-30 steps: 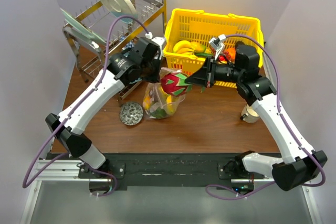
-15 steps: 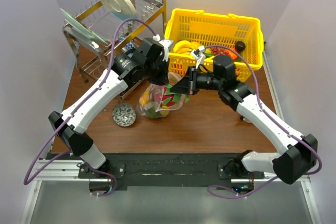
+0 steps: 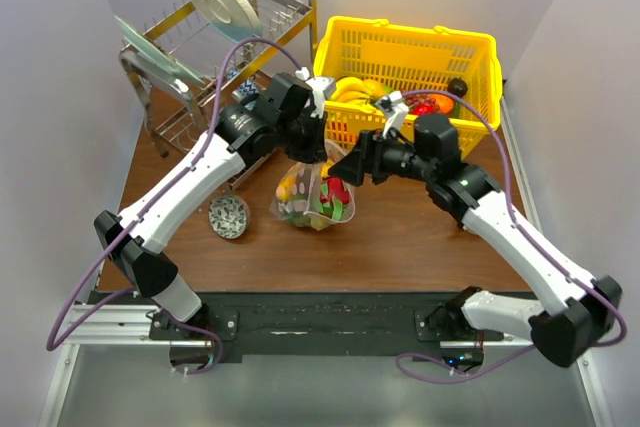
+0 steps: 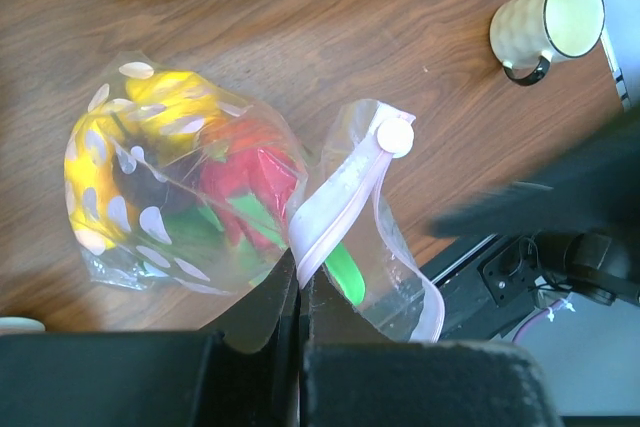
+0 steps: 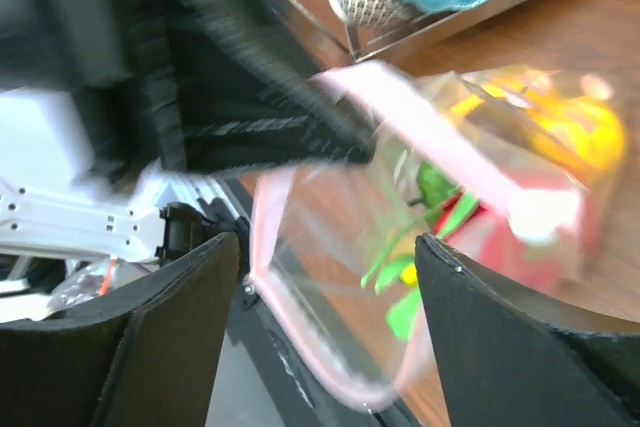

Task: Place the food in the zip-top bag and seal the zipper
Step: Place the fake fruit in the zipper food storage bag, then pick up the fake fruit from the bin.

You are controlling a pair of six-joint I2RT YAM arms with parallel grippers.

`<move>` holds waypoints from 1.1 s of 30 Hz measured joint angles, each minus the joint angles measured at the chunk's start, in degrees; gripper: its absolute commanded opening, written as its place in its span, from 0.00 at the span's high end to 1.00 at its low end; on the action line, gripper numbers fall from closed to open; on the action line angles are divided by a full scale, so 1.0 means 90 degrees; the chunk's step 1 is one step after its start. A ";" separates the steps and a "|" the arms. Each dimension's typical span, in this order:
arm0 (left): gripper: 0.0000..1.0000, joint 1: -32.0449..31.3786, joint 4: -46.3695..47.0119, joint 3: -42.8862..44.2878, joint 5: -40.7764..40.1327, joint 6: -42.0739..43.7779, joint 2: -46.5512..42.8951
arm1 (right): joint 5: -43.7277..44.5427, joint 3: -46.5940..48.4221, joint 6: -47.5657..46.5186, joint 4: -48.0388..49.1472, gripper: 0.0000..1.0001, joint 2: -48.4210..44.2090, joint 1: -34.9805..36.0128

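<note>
Top external view, nearest the arm bases: a round patterned bowl or cup lies on the brown tabletop [image 3: 400,247], near the left side of the zip-top bag [image 3: 315,197]. The bag sits mid-tabletop with food [image 3: 335,193] inside it, yellow, red and green pieces showing through the clear plastic. Over the bag's top, the left end effector [image 3: 312,150] is clamped on the zipper [image 4: 340,187], the pale pink strip edging the mouth. In the left wrist view its fingers are pinched together on that strip, and the mouth gapes open to one side. The right end effector [image 3: 348,165] hovers just beside the mouth. In the blurred right wrist view its fingers are spread wide, gripping nothing, with the bag's pink rim below them. Farther back stands the yellow basket [image 3: 420,47], holding bananas [image 3: 350,90] and red pieces. A dish rack [image 3: 190,67] with plates fills the far left corner.
</note>
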 measured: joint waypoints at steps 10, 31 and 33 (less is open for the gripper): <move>1.00 0.0129 0.0029 -0.0005 0.0143 0.0005 0.0000 | 0.0765 0.0335 -0.0629 -0.1511 0.36 -0.0692 0.0002; 1.00 0.0141 0.0075 -0.0005 0.0199 0.0007 0.0005 | 0.0945 -0.0034 -0.0857 -0.2339 1.00 0.0187 0.0289; 1.00 0.0141 0.0083 -0.0005 0.0199 0.0010 0.0005 | 0.1171 0.0476 -0.0981 -0.2788 1.00 0.0228 0.0291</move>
